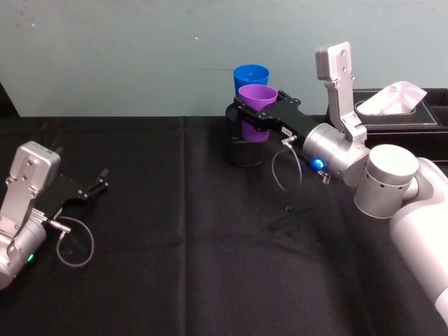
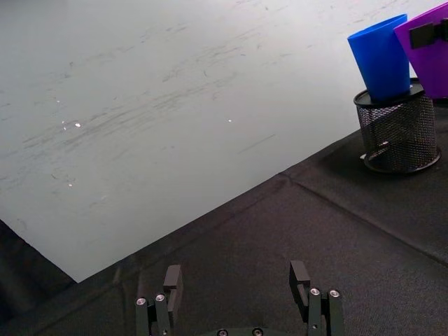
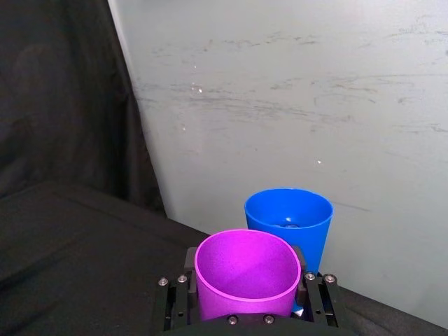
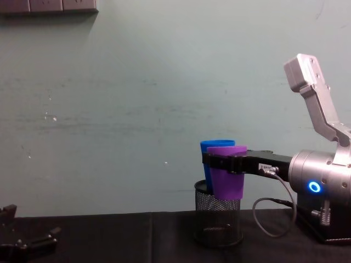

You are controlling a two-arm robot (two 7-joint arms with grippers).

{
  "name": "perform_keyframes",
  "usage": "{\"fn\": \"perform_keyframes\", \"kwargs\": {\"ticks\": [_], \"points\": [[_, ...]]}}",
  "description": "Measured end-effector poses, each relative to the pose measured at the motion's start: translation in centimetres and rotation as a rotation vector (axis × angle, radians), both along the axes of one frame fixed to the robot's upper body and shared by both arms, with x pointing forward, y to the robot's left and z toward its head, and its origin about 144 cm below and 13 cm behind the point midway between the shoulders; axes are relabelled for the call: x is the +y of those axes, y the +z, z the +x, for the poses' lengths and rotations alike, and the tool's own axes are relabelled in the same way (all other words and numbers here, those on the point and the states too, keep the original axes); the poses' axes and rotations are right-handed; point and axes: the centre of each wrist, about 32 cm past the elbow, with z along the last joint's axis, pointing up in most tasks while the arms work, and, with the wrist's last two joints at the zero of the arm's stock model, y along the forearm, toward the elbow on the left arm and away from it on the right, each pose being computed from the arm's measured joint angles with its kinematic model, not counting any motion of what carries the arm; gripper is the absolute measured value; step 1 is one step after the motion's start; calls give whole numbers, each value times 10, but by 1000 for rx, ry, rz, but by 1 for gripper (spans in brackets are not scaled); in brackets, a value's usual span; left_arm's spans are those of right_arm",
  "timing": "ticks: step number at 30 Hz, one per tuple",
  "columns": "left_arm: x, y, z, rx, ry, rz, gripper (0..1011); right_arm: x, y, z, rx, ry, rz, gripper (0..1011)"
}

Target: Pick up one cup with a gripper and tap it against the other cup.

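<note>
The purple cup is held clamped in the right gripper just beside, possibly touching, the blue cup on top of the mesh holder; a gentle sideways nudge is advised.

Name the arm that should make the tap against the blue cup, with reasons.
Right. The right pincer already grips the purple cup, held up right beside the blue cup standing on top of the mesh holder. The left pincer sits open, far off at the table's left.
</note>
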Motion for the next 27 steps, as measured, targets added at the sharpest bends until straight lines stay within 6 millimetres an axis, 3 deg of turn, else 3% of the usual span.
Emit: {"fn": "perform_keyframes", "kwargs": {"ticks": [27], "points": [[0,0,0,0,0,0,1000,0,0,0,0,0,0,744]]}}
